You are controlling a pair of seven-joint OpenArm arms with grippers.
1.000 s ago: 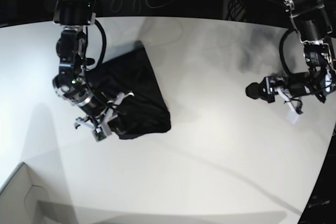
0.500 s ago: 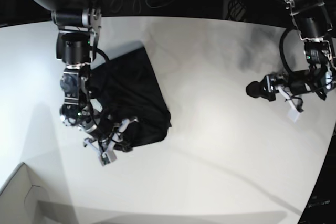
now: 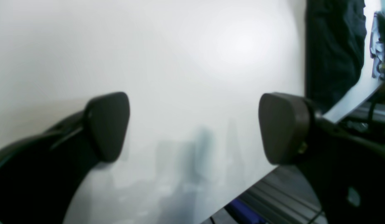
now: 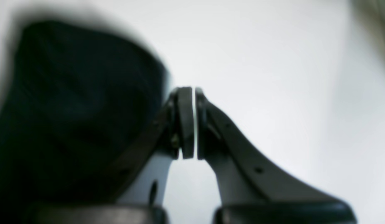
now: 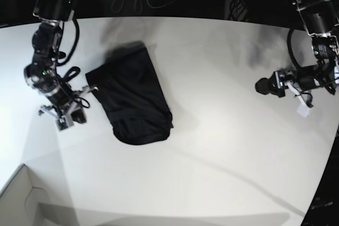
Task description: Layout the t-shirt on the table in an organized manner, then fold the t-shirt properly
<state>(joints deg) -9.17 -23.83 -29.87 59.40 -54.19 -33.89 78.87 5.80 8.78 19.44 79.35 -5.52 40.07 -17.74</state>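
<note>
Looking pretty done tbh: wrinkly black fabric t-shirt (image 5: 135, 99) sits folded on the smooth white bench (image 5: 222, 146), left fingers (image 3: 106, 126) spread wide and empty, right fingers (image 4: 186, 121) pressed together holding nothing.

**A:** Is there any writing to read out — a label, a brand name, a number?

**B:** None that can be read. The black t-shirt (image 5: 135, 99) is plain, with no print or tag showing. The white worktop (image 5: 222, 146) carries no markings.

**A:** And on the robot arms?

**B:** Nothing legible there either. A small white tag (image 5: 303, 110) hangs by the arm on the right of the base view — it is too small to tell whether it bears any text. Both wrist views are blurred.
</note>
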